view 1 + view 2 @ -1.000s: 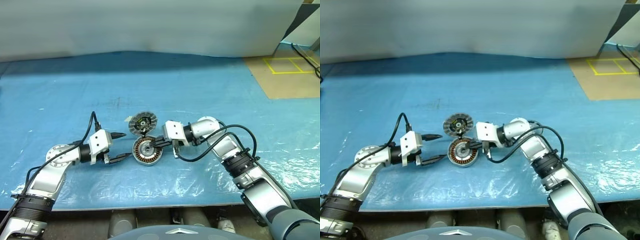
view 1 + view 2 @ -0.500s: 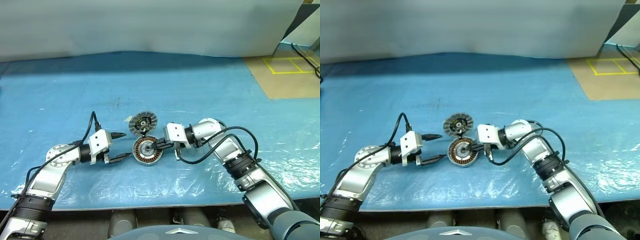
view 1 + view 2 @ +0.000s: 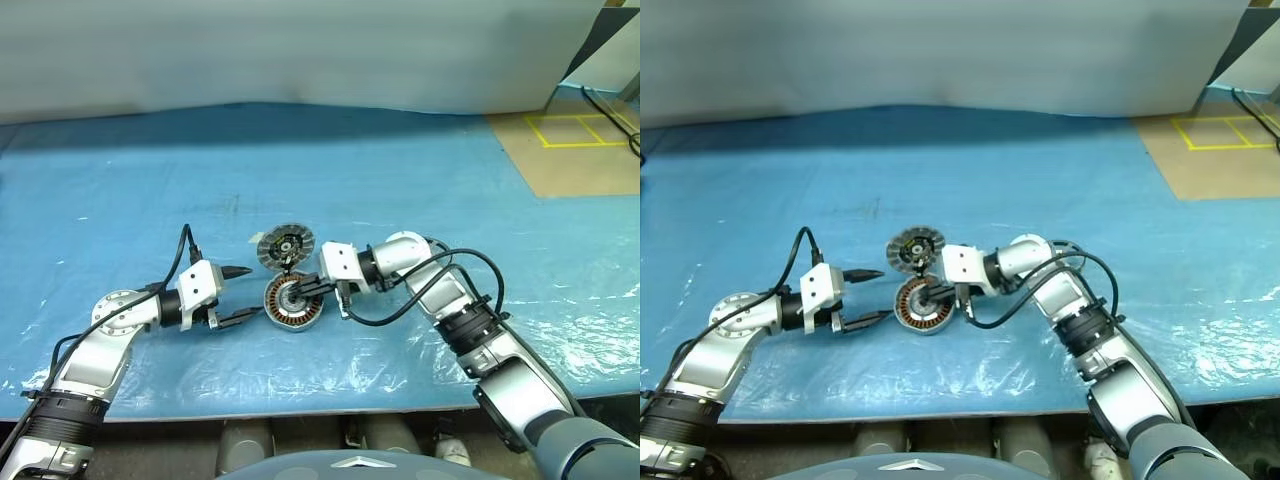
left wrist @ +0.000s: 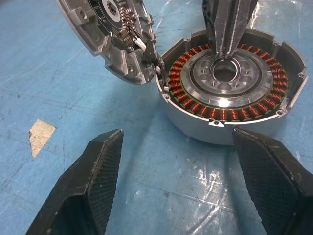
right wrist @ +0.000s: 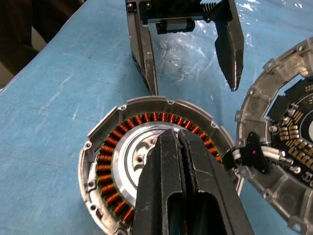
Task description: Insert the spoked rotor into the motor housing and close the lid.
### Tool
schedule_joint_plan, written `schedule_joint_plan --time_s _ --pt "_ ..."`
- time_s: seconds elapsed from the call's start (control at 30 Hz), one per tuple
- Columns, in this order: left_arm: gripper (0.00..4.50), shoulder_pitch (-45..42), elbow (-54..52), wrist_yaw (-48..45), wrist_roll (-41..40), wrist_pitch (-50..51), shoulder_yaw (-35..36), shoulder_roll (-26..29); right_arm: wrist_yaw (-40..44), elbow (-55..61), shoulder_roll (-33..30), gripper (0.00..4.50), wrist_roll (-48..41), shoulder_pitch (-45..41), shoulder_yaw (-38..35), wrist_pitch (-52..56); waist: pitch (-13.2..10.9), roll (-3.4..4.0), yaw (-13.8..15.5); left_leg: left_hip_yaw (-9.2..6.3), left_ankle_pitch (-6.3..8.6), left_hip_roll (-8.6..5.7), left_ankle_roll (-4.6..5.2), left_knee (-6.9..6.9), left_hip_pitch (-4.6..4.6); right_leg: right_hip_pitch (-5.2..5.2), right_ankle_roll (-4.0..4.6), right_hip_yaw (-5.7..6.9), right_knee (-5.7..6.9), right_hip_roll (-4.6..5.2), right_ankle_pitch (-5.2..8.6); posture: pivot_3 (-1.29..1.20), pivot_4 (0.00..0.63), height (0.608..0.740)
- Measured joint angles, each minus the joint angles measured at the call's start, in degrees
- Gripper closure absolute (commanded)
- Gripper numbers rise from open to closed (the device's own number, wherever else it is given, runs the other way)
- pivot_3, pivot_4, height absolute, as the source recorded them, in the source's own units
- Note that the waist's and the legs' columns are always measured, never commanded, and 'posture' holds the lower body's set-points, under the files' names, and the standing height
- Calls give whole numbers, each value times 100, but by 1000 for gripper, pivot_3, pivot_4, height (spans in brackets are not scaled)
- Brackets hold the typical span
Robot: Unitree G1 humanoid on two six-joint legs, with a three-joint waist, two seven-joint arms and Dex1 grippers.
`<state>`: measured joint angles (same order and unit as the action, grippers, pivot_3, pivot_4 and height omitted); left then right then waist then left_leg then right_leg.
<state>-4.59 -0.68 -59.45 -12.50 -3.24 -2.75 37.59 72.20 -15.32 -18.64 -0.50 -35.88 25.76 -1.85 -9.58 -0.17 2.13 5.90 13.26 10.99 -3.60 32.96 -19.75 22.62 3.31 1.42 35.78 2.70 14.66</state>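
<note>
The motor housing (image 3: 293, 304), a silver-rimmed puck with copper coils around a pale hub, rests on the blue sheet. The lid (image 3: 285, 246) leans tilted against the housing's far side with its circuit side showing (image 4: 112, 34), and a short lead joins the two. My right gripper (image 3: 299, 291) is shut, its tips touching or just above the rotor's hub (image 5: 177, 138). My left gripper (image 3: 252, 293) stands open on the housing's left, apart from it, with nothing between its fingers (image 4: 105, 166). The spoked rotor is inside the housing's ring of coils.
A blue plastic sheet (image 3: 420, 190) covers the table, and its front edge runs close below the arms. A small scrap of tape (image 4: 41, 135) lies near the lid. A brown board with yellow tape marks (image 3: 585, 140) is at the back right.
</note>
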Motion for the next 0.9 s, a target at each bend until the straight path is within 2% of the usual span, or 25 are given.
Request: schedule_joint_plan --time_s 0.23,0.43,0.73,0.9 --pt "768 0 -11 25 6 0 0 0 -43 -626 166 4456 83 -103 31 -310 0 0 1 0 0 0 0 1 -6 5 4 1 1 0 2 0 150 740" --pt "768 1 32 23 12 -35 -1 -3 7 -206 -206 4456 63 -113 -47 -294 0 0 9 0 0 0 0 3 -6 4 -12 1 2 0 -8 0 150 740" --pt "768 -18 52 22 27 -66 -17 -41 -32 57 -263 4456 31 20 -55 -183 0 0 6 0 0 0 0 3 -5 4 -9 1 3 0 -5 0 150 740" --pt "768 -15 -40 27 24 5 -16 -40 -314 76 -480 4456 34 -2 -284 -13 0 0 9 0 0 -1 0 3 -6 4 -12 0 3 0 -7 0 150 740"
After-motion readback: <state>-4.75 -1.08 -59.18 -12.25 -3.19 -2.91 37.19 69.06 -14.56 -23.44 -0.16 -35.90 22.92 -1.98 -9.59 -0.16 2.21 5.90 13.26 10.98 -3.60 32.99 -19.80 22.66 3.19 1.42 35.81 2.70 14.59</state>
